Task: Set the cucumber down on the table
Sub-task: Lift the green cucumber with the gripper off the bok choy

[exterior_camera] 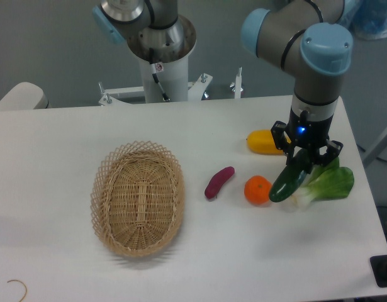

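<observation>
The cucumber (289,180) is dark green and glossy, tilted with its lower end toward the left. My gripper (303,160) is shut on its upper end and holds it well above the white table (243,251), at the right side. The cucumber hangs in front of the bok choy (328,184) and right of the orange (257,190). Its lower tip does not touch the table.
A wicker basket (138,197) lies at the left centre. A purple sweet potato (219,182) lies between the basket and the orange. A yellow fruit (264,141) lies behind the gripper. The table's right edge is close to the bok choy.
</observation>
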`<state>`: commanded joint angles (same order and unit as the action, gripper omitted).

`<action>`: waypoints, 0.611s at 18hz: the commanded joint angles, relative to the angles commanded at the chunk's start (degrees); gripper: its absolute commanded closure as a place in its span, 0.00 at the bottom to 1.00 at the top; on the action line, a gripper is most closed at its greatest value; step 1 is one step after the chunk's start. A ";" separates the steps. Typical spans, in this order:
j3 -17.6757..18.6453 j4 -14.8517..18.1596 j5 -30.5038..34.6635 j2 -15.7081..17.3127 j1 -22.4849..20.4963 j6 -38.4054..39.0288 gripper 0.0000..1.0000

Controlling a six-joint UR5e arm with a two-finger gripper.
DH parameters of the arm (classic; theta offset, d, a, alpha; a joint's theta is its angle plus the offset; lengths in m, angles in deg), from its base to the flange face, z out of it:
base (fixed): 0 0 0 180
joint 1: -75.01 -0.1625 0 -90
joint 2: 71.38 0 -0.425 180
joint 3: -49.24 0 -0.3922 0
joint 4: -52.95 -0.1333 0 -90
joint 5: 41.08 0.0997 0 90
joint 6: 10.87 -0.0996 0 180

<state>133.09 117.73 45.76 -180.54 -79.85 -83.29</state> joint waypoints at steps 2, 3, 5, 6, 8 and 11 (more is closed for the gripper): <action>0.09 0.00 0.09 -0.09 0.17 1.49 0.64; -0.26 0.00 0.09 -0.18 0.44 2.02 0.64; -0.09 0.00 0.00 -0.18 0.62 2.02 0.64; 0.09 0.00 0.00 -0.09 0.62 2.02 0.64; 0.00 0.00 0.00 0.00 0.70 2.11 0.64; 0.09 0.00 0.09 0.09 0.70 2.11 0.64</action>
<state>133.18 117.73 45.85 -180.46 -79.15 -81.18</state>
